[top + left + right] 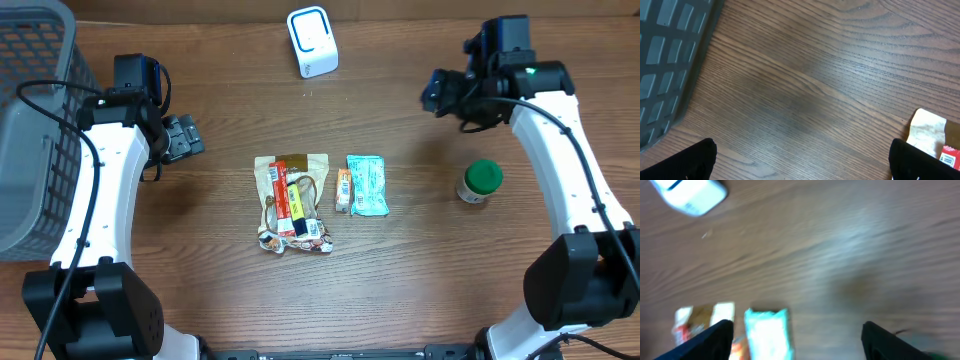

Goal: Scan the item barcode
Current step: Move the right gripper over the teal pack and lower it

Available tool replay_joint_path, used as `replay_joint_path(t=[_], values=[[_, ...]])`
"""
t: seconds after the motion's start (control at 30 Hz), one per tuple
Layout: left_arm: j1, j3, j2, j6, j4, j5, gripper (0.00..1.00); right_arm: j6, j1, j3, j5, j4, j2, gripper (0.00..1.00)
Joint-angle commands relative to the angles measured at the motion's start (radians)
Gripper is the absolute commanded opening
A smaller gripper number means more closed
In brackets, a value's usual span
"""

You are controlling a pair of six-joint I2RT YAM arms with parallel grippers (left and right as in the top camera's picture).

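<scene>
Now hovering over the table (420, 250), both sides open and empty.
At left, beside the basket (30, 120): left gripper (185, 137), fingers spread wide, nothing between. At far right: right gripper (438, 96), spread too, gripping nothing, well apart from the scanner (312, 41) at far centre. At mid table, untouched: pouch (268, 180) with a red-yellow bar (290, 203) on top; just right of it, orange pack (343, 190) and teal pack (367, 185). Further right, upright and alone: bottle (480, 181) with green cap.
</scene>
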Motion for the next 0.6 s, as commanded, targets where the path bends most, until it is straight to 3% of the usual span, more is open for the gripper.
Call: replay_joint_path(t=[0.0,0.23,0.37,0.57], values=[[-0.002,0.014,-0.014,0.019,0.001,-0.006,1.00,0.026,0.053,-0.010,-0.085,-0.031,0.008,0.77],[-0.002,0.014,-0.014,0.019,0.001,-0.006,1.00,0.049,0.155,-0.076,-0.081,-0.053,0.009,0.64],[-0.002,0.014,-0.014,0.019,0.002,-0.006,1.00,0.049,0.215,-0.143,-0.081,-0.022,0.009,0.51],[-0.002,0.014,-0.014,0.019,0.001,-0.006,1.00,0.049,0.271,-0.272,-0.080,0.071,0.010,0.49]])
